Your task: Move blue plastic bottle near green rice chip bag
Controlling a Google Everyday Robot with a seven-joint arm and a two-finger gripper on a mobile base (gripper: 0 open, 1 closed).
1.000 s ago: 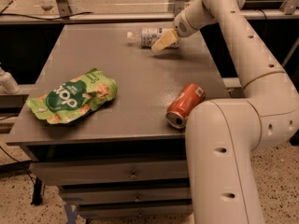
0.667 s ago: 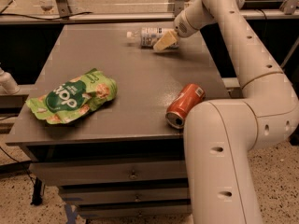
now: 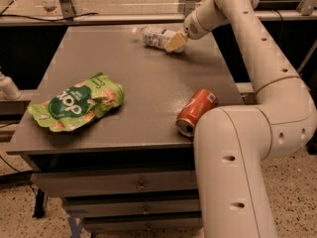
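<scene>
The blue plastic bottle (image 3: 151, 35) lies on its side at the far middle of the grey table (image 3: 148, 78), white cap pointing left. My gripper (image 3: 176, 41) is at the bottle's right end, low over the table and touching or overlapping it. The green rice chip bag (image 3: 77, 103) lies flat near the table's front left, well apart from the bottle and the gripper.
A red soda can (image 3: 196, 111) lies on its side at the table's front right edge, next to my arm's lower link (image 3: 237, 172). Drawers sit below the tabletop. A metal frame and rail run behind the table's far edge.
The gripper is closing on the bottle. The gripper stays at the bottle's right end, the bottle has turned a little, and the bag and can are where they were.
</scene>
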